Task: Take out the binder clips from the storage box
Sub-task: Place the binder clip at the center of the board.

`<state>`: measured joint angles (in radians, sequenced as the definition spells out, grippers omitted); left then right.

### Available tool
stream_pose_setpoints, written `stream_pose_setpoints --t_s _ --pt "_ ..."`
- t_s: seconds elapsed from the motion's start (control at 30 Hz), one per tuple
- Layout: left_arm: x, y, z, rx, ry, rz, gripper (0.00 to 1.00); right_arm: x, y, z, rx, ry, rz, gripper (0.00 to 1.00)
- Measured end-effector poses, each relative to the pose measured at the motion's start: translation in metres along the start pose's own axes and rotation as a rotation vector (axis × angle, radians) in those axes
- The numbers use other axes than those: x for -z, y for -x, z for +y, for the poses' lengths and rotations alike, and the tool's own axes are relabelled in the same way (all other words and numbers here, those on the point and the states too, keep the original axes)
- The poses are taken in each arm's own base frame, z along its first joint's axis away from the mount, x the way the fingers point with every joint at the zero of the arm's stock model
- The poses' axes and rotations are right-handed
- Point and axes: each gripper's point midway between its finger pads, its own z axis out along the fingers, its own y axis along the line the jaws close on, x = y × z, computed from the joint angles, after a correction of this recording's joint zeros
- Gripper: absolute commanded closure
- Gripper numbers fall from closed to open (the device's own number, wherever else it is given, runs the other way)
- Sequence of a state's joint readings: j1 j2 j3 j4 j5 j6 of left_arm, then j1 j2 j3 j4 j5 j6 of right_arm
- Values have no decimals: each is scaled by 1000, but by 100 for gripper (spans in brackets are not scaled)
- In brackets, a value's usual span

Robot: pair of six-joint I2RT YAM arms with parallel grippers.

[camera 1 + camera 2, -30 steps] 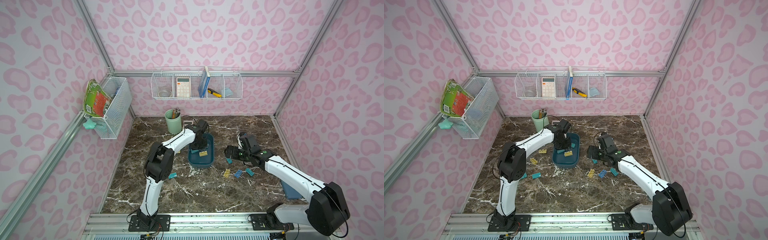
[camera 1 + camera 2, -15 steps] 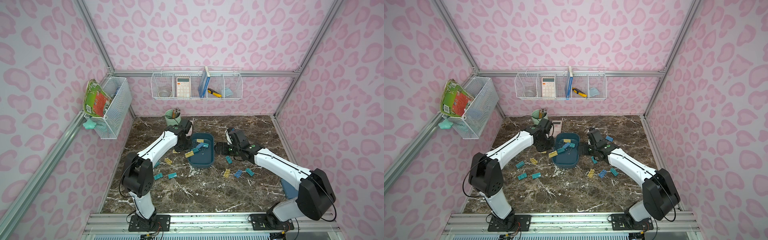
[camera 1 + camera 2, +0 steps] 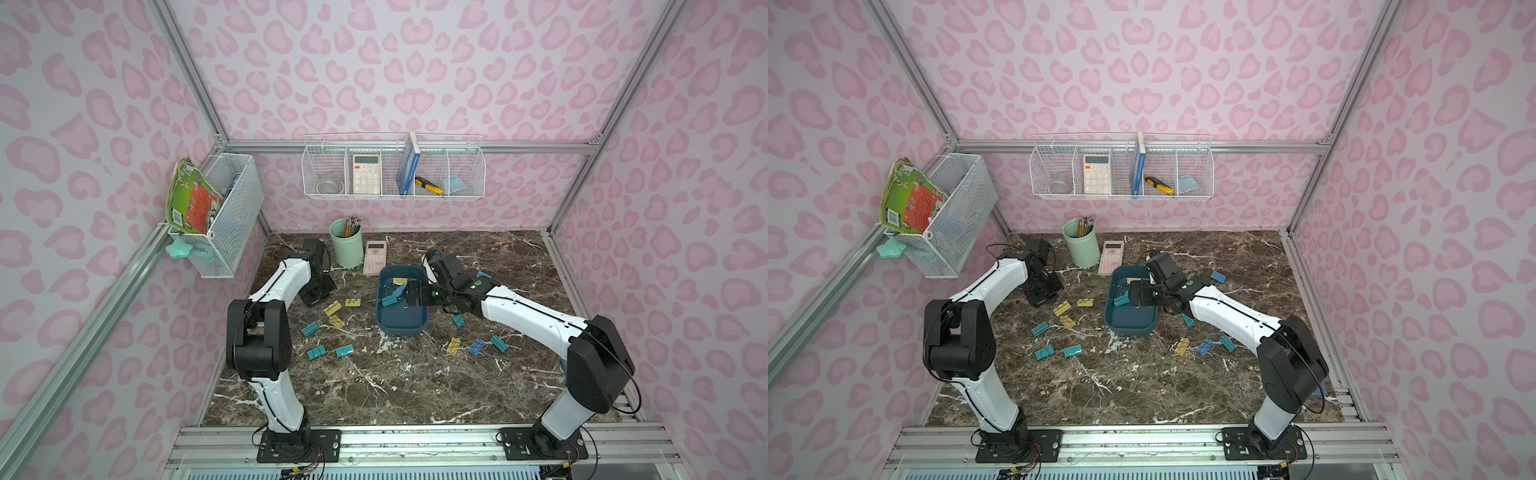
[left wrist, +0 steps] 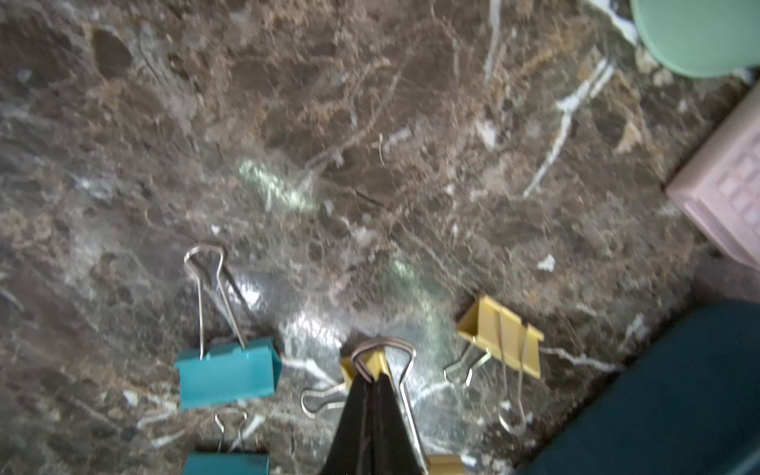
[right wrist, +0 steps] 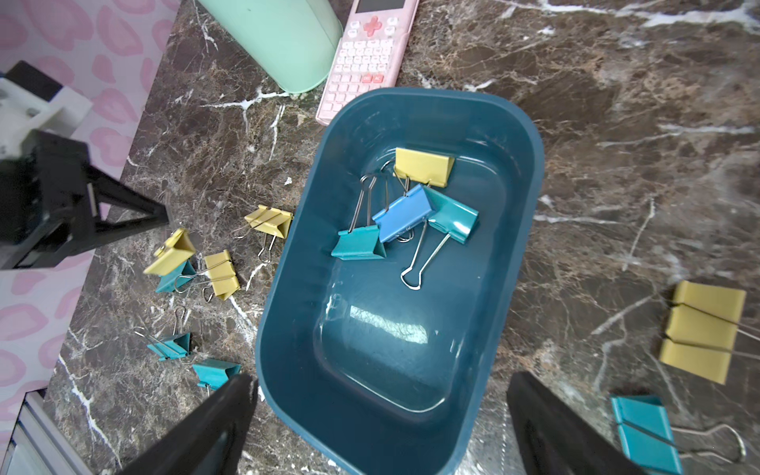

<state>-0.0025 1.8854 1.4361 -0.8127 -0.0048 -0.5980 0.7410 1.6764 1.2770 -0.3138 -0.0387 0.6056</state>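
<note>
The storage box [image 3: 398, 330] sits near the middle of the marble table [image 3: 374, 386], just in front of the pink calculator [image 3: 375, 257] and the mint-green cup [image 3: 347, 249]. Four binder clips [image 5: 405, 218] lie inside it: one yellow, one blue and two teal. They are bunched together and touching, in the half of the box nearer the calculator.

The right gripper [image 5: 380, 382] hangs over the box with its jaws spread wide and empty. In the right wrist view its two fingers [image 5: 205, 427] frame the end of the box farther from the calculator. The cluster lies ahead of them, roughly in line with the gap. How far above the clips the gripper stands is hard to judge from these angles.

The left gripper [image 4: 372, 386] is on the cup's side of the box, well clear of its wall, with its jaws pressed together. Its tip holds a yellow clip [image 4: 375, 361] above the marble, and the clip's wire handle loops around the tip in the left wrist view. A teal clip [image 4: 228, 370] and another yellow clip [image 4: 499, 333] lie just beside it.

More loose clips are scattered on the table on the other side of the box, among them a blue clip [image 3: 476, 347].
</note>
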Motion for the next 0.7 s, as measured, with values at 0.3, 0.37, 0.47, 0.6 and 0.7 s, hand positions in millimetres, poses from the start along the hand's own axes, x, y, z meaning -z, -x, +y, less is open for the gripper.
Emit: stream_pose_setpoints --t_s 0.3,0.37,0.47,0.6,0.7 --pt "-40 44 5 34 -13 31 100 -15 3 7 10 -13 34 1" --pt "-46 45 9 41 -6 43 96 -25 4 10 16 -16 53 3" --pt "-51 40 13 45 2 60 87 -40 1 10 17 -30 90 9" --pt "-55 29 15 45 -1 91 73 -58 -4 7 21 -53 136 20" --pt "-48 25 16 46 -9 89 65 -67 -5 5 33 -58 161 36"
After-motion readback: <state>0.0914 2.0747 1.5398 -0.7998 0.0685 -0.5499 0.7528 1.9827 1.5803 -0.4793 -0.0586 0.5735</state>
